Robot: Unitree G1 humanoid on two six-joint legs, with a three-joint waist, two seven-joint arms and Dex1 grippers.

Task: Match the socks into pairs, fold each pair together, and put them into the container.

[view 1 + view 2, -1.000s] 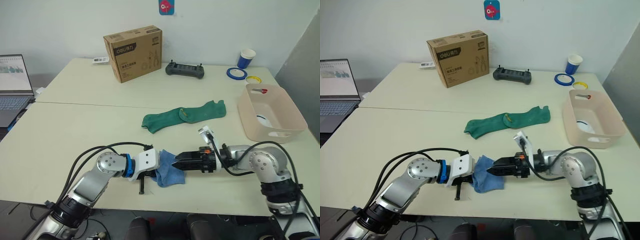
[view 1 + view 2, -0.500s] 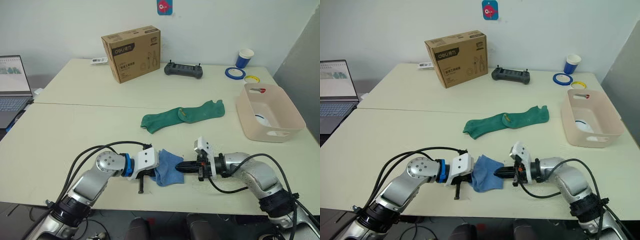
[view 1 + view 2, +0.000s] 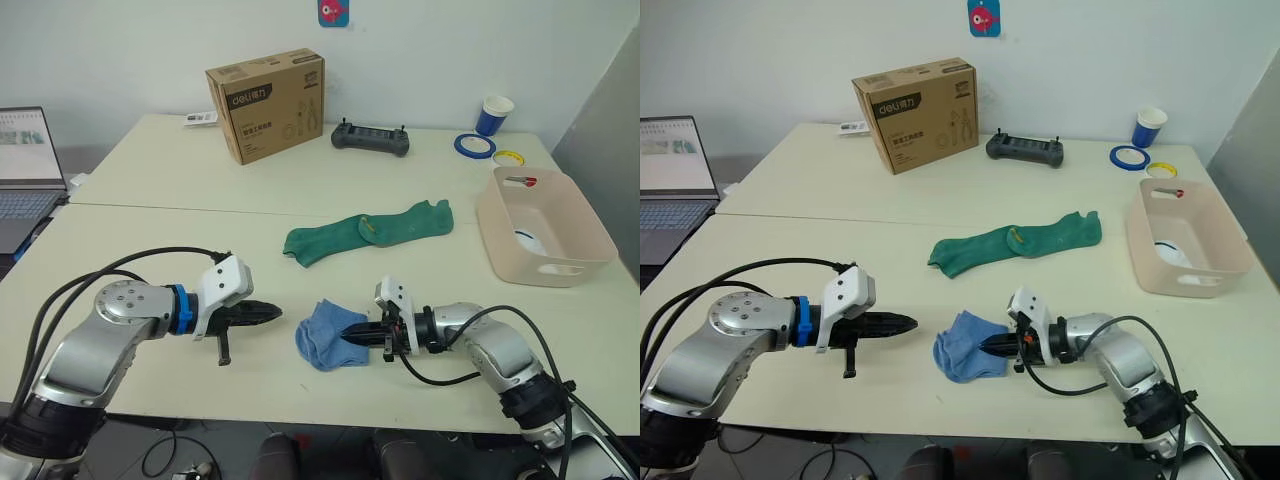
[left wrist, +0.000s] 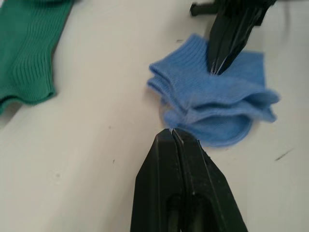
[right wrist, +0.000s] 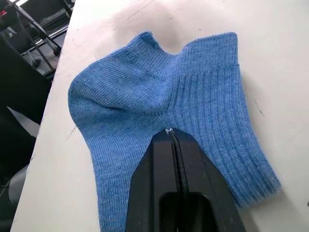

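Table [image 3: 150, 190]: wide bare surface to the robot's left and ahead of both arms. Container [image 3: 545, 225], pale pink, sits by the right edge, something white lying inside. Dark green socks [image 3: 368, 231] lie stretched mid-table, well apart from both grippers. Light blue socks [image 3: 325, 334], folded bundle, lie close to the near table edge. Right gripper [image 3: 352, 332]: fingers pressed together, tips resting on the blue bundle's top layer; whether fabric is pinched cannot be told. Left gripper [image 3: 277, 313]: fingers closed, holding nothing, tips near the bundle but apart from it.
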